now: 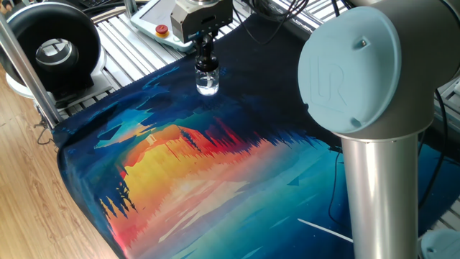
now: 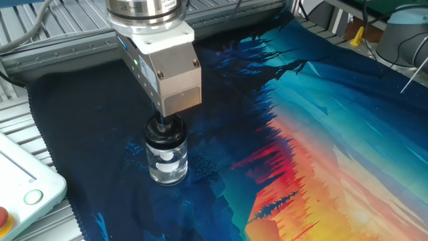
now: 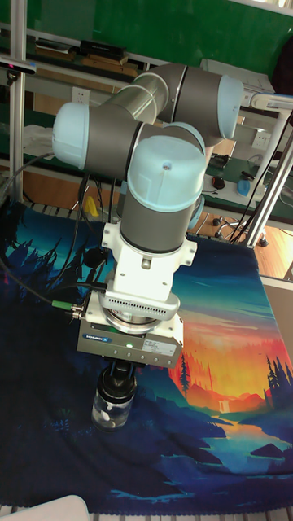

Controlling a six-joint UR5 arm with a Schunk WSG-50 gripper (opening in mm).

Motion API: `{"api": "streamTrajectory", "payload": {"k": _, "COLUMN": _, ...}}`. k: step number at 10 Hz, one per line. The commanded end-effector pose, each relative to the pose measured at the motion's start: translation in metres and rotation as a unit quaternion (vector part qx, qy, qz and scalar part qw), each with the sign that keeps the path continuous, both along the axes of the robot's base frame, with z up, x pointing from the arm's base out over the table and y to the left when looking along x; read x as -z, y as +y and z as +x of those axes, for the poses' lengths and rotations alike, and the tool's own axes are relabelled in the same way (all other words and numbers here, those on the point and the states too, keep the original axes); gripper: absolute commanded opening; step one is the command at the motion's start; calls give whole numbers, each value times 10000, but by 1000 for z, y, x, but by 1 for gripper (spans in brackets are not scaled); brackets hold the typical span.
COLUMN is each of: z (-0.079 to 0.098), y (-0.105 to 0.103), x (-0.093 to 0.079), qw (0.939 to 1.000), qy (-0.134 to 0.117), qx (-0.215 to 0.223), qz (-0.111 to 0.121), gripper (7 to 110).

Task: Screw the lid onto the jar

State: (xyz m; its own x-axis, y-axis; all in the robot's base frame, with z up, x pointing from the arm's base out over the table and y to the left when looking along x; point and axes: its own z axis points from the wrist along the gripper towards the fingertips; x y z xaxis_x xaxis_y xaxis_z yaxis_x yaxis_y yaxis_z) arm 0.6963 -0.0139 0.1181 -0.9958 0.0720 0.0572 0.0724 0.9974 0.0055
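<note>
One small clear glass jar (image 2: 166, 164), upright on dark edge of the printed sunset mat (image 2: 321, 134). One black bulb-topped lid (image 2: 165, 130) sitting on jar neck. One two-finger gripper (image 2: 162, 121) directly above, fingers closed on lid top; its grey housing hides most of the fingers in some views. Nearby: white pendant w/ red round button (image 1: 162, 30), one large black ring-shaped device (image 1: 54, 50), well apart from jar. Big arm joint blocks the right side in one fixed view.
</note>
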Motion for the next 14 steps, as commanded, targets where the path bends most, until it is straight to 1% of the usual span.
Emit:
{"api": "streamTrajectory", "payload": {"k": 1, "z": 1, "y": 2, "x": 2, "qw": 10000, "qy": -9, "qx": -12, "qz": 65, "gripper": 7}}
{"api": "streamTrajectory", "payload": {"k": 5, "z": 1, "y": 2, "x": 3, "qw": 10000, "qy": -17, "qx": -27, "qz": 58, "gripper": 7}}
{"api": "streamTrajectory", "payload": {"k": 7, "z": 0, "y": 5, "x": 4, "qw": 9998, "qy": -11, "qx": -172, "qz": 128, "gripper": 7}}
{"api": "streamTrajectory", "payload": {"k": 8, "z": 2, "y": 8, "x": 4, "qw": 9996, "qy": -43, "qx": -210, "qz": 183, "gripper": 22}}
{"api": "streamTrajectory", "payload": {"k": 10, "z": 2, "y": 5, "x": 1, "qw": 9996, "qy": -28, "qx": -233, "qz": 169, "gripper": 22}}
{"api": "streamTrajectory", "payload": {"k": 12, "z": 2, "y": 4, "x": 3, "qw": 9995, "qy": -52, "qx": -248, "qz": 185, "gripper": 22}}
{"api": "streamTrajectory", "payload": {"k": 14, "z": 1, "y": 0, "x": 1, "qw": 9999, "qy": -17, "qx": -134, "qz": 79, "gripper": 22}}
